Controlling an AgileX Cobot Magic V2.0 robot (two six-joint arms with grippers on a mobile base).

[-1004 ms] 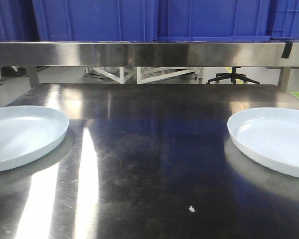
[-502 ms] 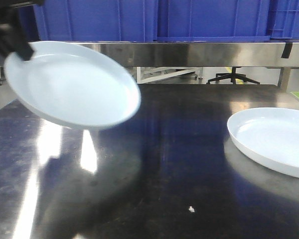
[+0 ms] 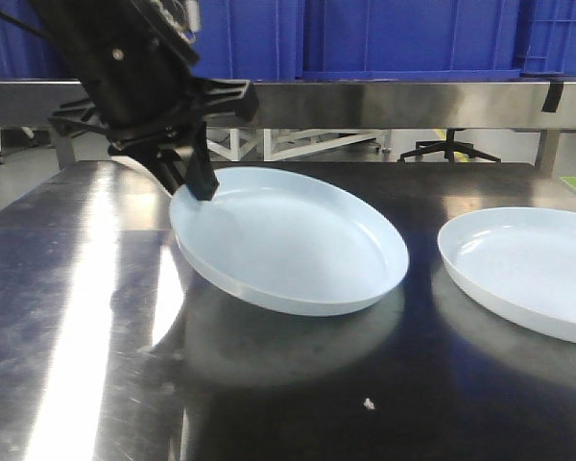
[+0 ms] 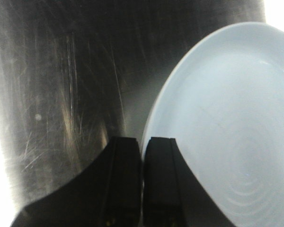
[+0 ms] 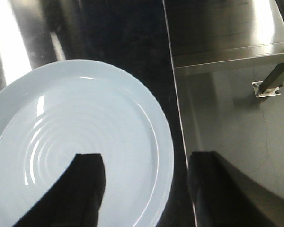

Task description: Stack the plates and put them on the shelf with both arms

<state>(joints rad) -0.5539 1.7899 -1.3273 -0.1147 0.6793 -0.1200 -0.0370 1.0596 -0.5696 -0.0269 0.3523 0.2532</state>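
My left gripper [image 3: 194, 182] is shut on the left rim of a pale blue plate [image 3: 288, 240] and holds it tilted above the middle of the steel table. In the left wrist view the two black fingers [image 4: 125, 175] pinch the plate's edge [image 4: 227, 132]. The second pale blue plate [image 3: 523, 269] lies flat on the table at the right. In the right wrist view my right gripper [image 5: 144, 182] is open above that plate [image 5: 75, 151], one finger over the plate and the other beyond its right rim. The shelf's front rail [image 3: 384, 101] crosses the top.
Large blue plastic crates [image 3: 365, 38] stand on the shelf above the rail. The table's right edge [image 5: 177, 109] runs close beside the right plate, with grey floor and a table leg foot [image 5: 267, 87] beyond. An office chair [image 3: 449, 149] shows behind.
The left plate was lifted off the table's left side by my left gripper and has been carried rightward, toward the middle. The right plate has not moved.
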